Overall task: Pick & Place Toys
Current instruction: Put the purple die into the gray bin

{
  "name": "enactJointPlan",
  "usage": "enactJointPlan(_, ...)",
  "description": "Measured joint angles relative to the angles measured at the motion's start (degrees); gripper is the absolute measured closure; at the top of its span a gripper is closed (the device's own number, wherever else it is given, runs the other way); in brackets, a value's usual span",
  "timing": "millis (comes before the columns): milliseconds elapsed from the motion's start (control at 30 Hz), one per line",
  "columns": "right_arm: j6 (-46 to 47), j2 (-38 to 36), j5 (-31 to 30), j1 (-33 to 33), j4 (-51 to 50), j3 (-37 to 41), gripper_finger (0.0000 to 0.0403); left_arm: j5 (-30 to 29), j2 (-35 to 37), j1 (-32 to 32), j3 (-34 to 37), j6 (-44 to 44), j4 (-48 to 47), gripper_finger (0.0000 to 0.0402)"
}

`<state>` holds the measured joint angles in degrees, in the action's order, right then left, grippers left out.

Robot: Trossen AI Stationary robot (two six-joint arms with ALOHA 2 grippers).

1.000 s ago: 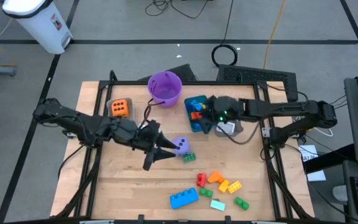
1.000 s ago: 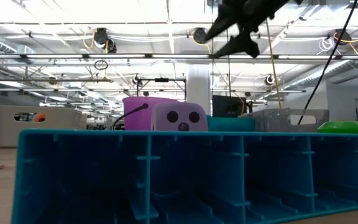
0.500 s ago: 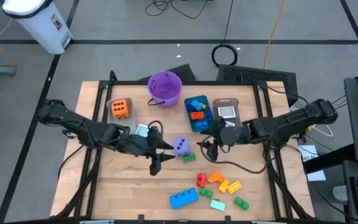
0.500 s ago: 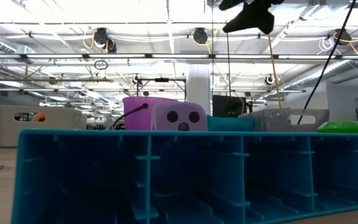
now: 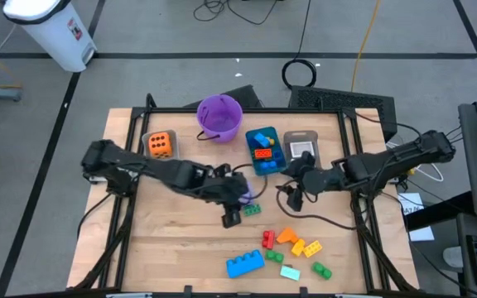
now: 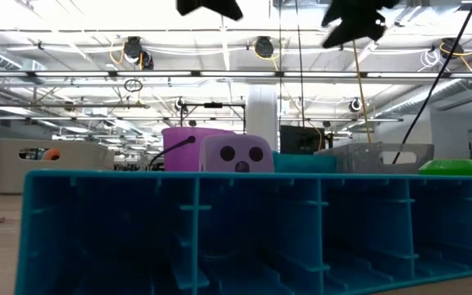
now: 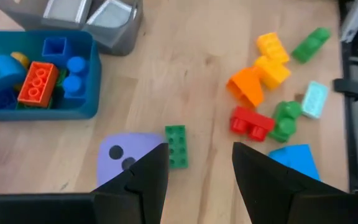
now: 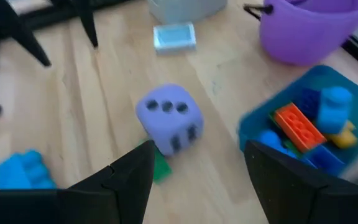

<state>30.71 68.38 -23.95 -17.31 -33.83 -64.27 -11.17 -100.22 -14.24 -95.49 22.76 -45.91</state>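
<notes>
High view: left gripper (image 5: 232, 217) over table centre, above purple die (image 5: 243, 193) and small green brick (image 5: 251, 209); right gripper (image 5: 291, 197) just right of them. Wrist views only: both sets of jaws parted, empty; the right's wide, the left's moderate. Left wrist view adds teal bin (image 7: 79, 111) w/ orange brick (image 7: 38, 83) inside, plus loose brick cluster, e.g. red brick (image 7: 251, 122). Low view: big blue brick (image 6: 244, 238) fills foreground; die behind it.
</notes>
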Motion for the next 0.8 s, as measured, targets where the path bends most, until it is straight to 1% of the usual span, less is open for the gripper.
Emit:
enactJointPlan(133,0.07,-3.15,-0.17,-0.97,-6.89,0.36,0.0163,2.25,-4.36,2.89,-4.66,0.32,-2.19,0.0215)
enactJointPlan(233,1.17,-6.43,-0.30,-2.17,-8.97,2.72,0.0163,4.46,-5.89,4.65,-6.09,0.30,-1.67,0.0215)
enactJointPlan(367,3.57,-11.53,-0.14,-3.65,-9.06,7.85,0.0163,8.22,-6.25,6.33,-6.12,0.48,0.68,0.0215)
enactJointPlan(567,6.11,-18.50,0.00,-5.38,-8.88,13.91,0.0163,9.93,-6.25,8.79,-6.14,3.83,2.24,0.0215)
enactJointPlan(800,4.69,-21.59,0.15,-5.36,-7.99,17.33,0.0163,12.15,-6.25,10.92,-6.16,4.25,2.19,0.0214)
